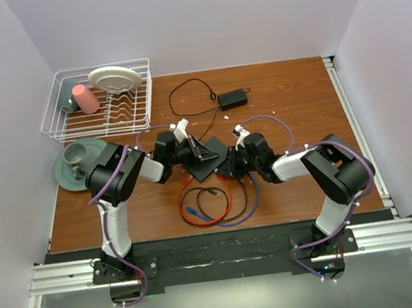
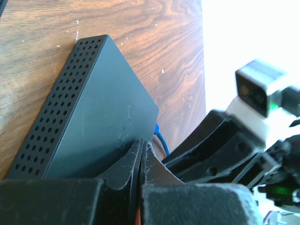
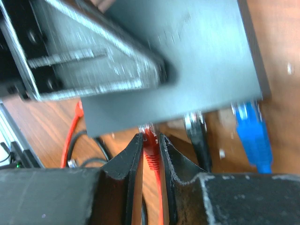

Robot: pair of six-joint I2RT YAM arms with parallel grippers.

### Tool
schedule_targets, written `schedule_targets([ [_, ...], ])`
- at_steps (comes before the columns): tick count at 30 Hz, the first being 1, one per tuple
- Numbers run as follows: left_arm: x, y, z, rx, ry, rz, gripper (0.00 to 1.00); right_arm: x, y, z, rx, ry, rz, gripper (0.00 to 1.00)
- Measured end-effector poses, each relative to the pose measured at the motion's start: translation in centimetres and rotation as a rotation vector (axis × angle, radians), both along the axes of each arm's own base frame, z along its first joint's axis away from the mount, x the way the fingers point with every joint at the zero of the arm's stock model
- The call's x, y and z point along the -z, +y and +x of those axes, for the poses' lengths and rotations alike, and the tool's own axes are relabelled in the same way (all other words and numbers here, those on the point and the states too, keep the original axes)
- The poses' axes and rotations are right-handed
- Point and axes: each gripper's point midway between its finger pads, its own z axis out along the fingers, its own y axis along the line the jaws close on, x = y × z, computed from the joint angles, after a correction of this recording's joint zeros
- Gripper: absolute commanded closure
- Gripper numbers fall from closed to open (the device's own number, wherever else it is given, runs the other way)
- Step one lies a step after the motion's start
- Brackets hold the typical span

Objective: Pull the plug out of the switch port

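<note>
Switch [image 2: 98, 112], flat at mid-worktop [image 1: 281, 91], ports toward the near side: left claw [image 2: 141, 152] pressed together, tips on its lid; right claw [image 3: 149, 139] pinching the red plug [image 3: 151, 157] at its port, plug's length in line with that claw, pointing away from the switch

The right side of the bench [image 1: 305, 95], out to its right edge, is bare wood with room to pass. At the switch [image 1: 217, 152] the socket edge is crowded. The right gripper [image 3: 150, 140] pinches the red plug [image 3: 151, 154], and a black plug [image 3: 197, 129] sits just beside it, with a blue plug [image 3: 251, 129] further along. The left gripper [image 2: 142, 146], fingers pressed together, lies across the switch's top. Loose cables [image 1: 230, 196] loop between the switch and the near edge. A dish rack [image 1: 134, 116] fills the far-left corner, and a green plate [image 1: 63, 176] sits by the left edge.
</note>
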Motion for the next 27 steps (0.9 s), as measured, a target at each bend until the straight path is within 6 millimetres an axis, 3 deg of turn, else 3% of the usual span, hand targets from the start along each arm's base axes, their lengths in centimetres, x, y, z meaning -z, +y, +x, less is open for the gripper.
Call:
schedule_targets([
  [7, -0.1, -0.1, 0.1, -0.015, 0.031, -0.028, 1.0, 0.2, -1.0, -1.7, 0.018, 0.049, 0.0, 1.0],
  [16, -0.1, -0.1, 0.2, -0.015, 0.038, -0.036, 1.0, 0.2, -1.4, -2.3, 0.034, 0.071, -0.009, 1.0],
  [18, -0.1, 0.0, 0.2, -0.016, 0.038, -0.033, 1.0, 0.1, -1.5, -2.5, 0.034, 0.076, -0.012, 0.89],
  [19, -0.1, 0.0, 0.2, -0.016, 0.038, -0.031, 1.0, 0.1, -1.5, -2.7, 0.033, 0.081, -0.016, 0.79],
  [27, 0.0, -0.1, 0.1, -0.01, 0.035, -0.019, 1.0, -0.7, -2.8, -4.9, 0.03, 0.121, -0.1, 0.54],
])
